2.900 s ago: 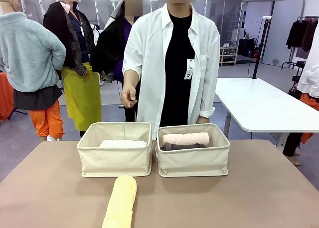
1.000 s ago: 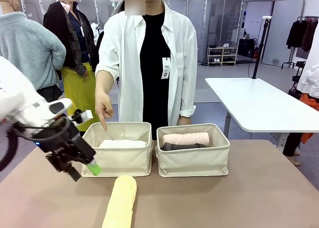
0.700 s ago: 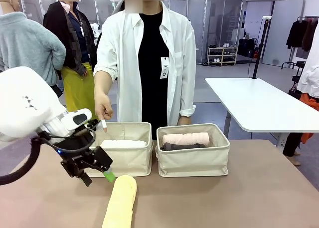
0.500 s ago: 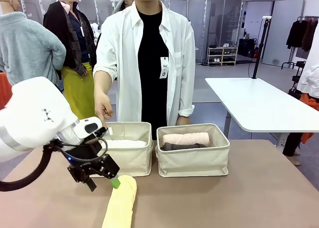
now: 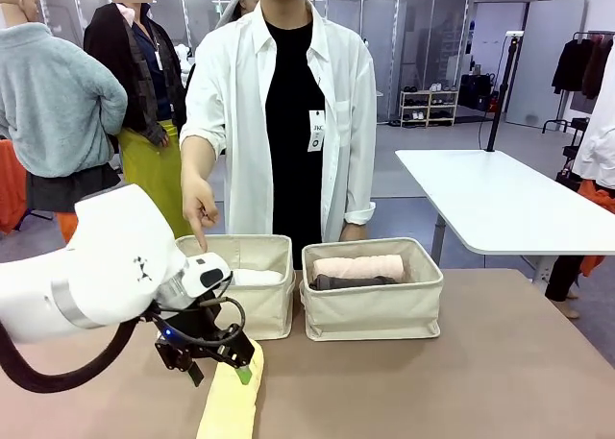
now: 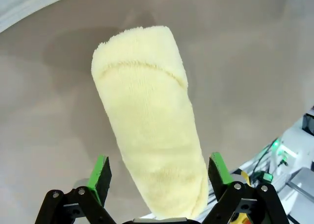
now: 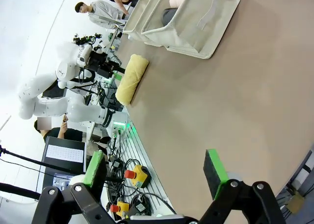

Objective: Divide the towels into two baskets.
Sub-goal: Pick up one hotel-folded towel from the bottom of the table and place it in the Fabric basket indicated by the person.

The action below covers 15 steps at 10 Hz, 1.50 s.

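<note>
A pale yellow towel [image 5: 231, 405] lies rolled on the table in front of the baskets. My left gripper [image 5: 223, 374] hovers over its far end, open. In the left wrist view the yellow towel [image 6: 147, 126] runs between the green pads [image 6: 100, 172], which stand apart on either side of it. The left basket [image 5: 258, 309] holds a white towel [image 5: 255, 277]. The right basket [image 5: 373, 304] holds a pink towel [image 5: 357, 266] on a dark grey towel [image 5: 351, 282]. My right gripper [image 7: 154, 170] is open, off the table's edge, holding nothing.
A person in a white shirt stands behind the baskets, one hand [image 5: 200, 213] pointing down at the left basket. The brown table [image 5: 500, 362] is bare to the right. The right wrist view shows cables and equipment [image 7: 122, 175] below the table edge.
My left arm has swung in from the left and come over the yellow towel, its jaws staying open. The person's pointing hand stays at the left basket.
</note>
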Tool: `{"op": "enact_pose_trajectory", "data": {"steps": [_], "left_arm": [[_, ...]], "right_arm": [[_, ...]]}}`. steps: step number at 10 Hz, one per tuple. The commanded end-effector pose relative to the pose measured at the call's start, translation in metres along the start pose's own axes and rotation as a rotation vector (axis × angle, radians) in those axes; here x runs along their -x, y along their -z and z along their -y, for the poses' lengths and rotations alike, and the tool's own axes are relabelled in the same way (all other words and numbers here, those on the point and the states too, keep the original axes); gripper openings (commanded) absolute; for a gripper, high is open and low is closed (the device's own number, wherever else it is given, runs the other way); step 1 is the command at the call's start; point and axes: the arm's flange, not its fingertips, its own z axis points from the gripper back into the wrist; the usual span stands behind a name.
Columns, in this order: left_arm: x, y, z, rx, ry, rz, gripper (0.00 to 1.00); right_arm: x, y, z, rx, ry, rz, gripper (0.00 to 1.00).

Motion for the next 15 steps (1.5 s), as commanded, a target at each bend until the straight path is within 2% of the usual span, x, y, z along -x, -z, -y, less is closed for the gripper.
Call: {"op": "enact_pose_trajectory", "data": {"steps": [1, 4, 5, 6, 10, 12, 14, 15], "left_arm": [[0.064, 0.031, -0.02, -0.045, -0.011, 0.061, 1.0], [0.072, 0.047, -0.022, 0.009, -0.021, 0.046, 1.0], [0.075, 0.051, -0.025, 0.023, -0.031, 0.03, 0.94], [0.078, 0.054, -0.026, 0.035, -0.043, 0.0, 0.84], [0.083, 0.045, -0.026, -0.014, -0.013, 0.041, 0.44], [0.079, 0.018, -0.023, -0.016, 0.016, 0.029, 0.24], [0.065, -0.046, -0.011, -0.006, 0.14, 0.034, 0.21], [0.056, -0.078, -0.005, -0.061, 0.247, 0.062, 0.21]], "right_arm": [[0.0, 0.004, -0.004, 0.012, -0.004, 0.007, 1.0], [0.0, 0.004, -0.004, 0.012, -0.004, 0.007, 1.0], [0.0, 0.004, -0.004, 0.012, -0.004, 0.007, 1.0], [0.0, 0.004, -0.004, 0.012, -0.004, 0.007, 1.0], [0.0, 0.004, -0.004, 0.012, -0.004, 0.007, 1.0], [0.0, 0.004, -0.004, 0.012, -0.004, 0.007, 1.0], [0.0, 0.004, -0.004, 0.012, -0.004, 0.007, 1.0], [0.0, 0.004, -0.004, 0.012, -0.004, 0.007, 1.0]]}}
